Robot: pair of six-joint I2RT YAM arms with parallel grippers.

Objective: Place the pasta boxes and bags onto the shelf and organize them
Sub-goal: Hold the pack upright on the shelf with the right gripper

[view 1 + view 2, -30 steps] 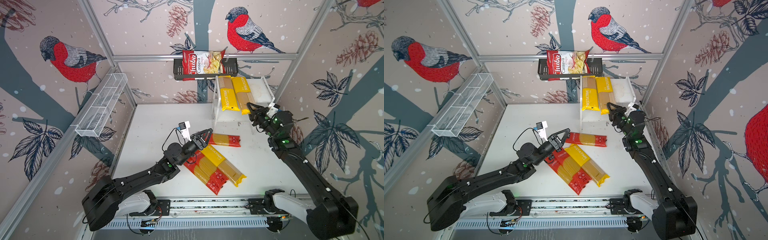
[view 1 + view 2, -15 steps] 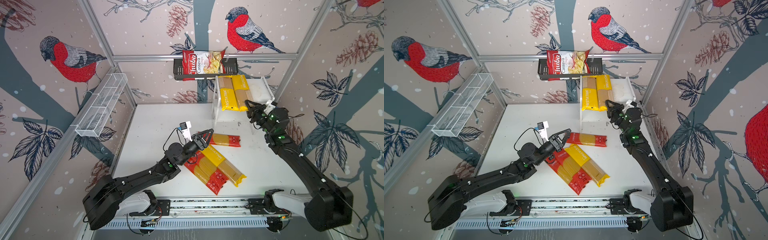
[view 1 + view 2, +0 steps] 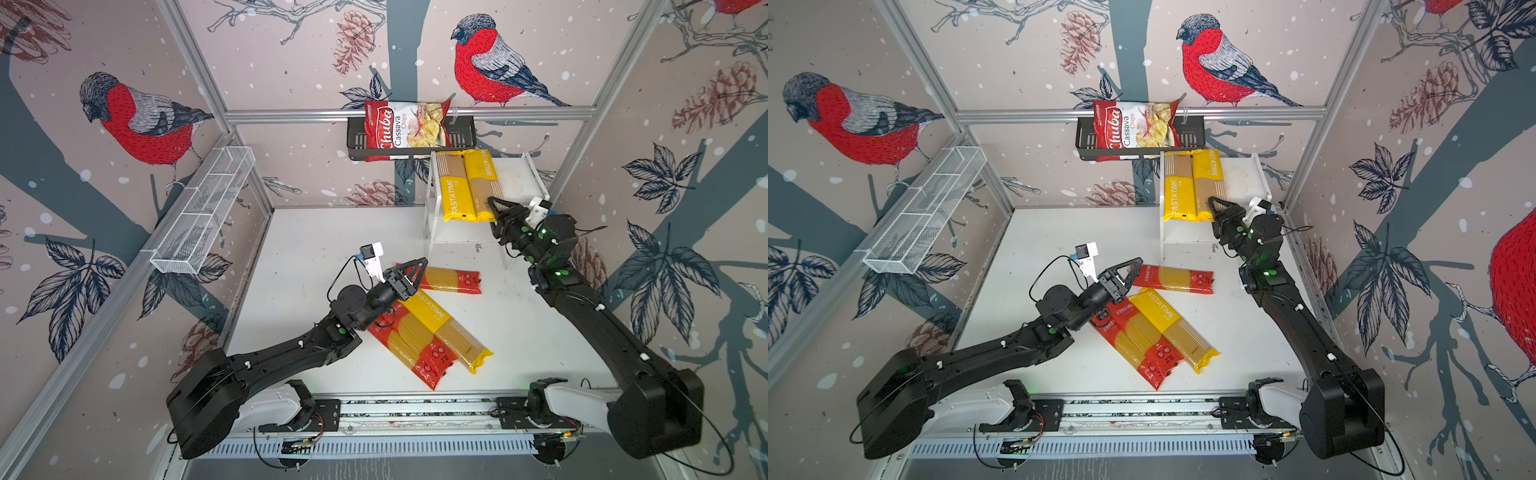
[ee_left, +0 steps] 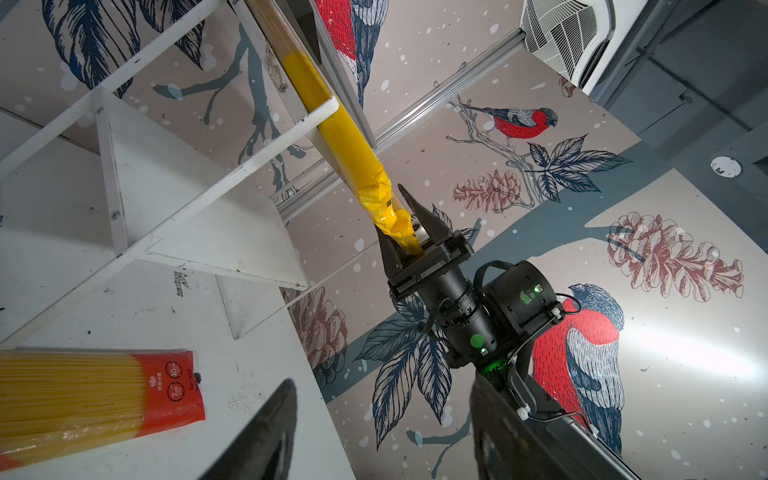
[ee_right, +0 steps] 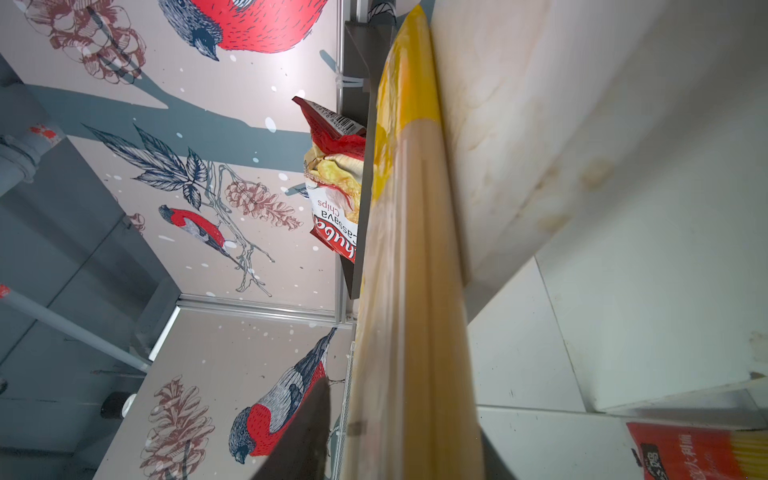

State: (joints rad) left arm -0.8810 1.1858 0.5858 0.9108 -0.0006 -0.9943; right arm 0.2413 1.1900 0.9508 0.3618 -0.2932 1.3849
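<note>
Above, the black wall basket holds a "Chuba Cassava Chips" bag. Shelf, top board: two "PASTATIME" packs side by side. On the table: a third PASTATIME pack and red spaghetti packs. Right gripper straddles one shelved pack's near end; gripped or free cannot be told. Left gripper hovers spread, empty.

Shelf top: 2 PASTATIME packs side by side. Table: 3 red packs, 1 yellow pack.
</note>
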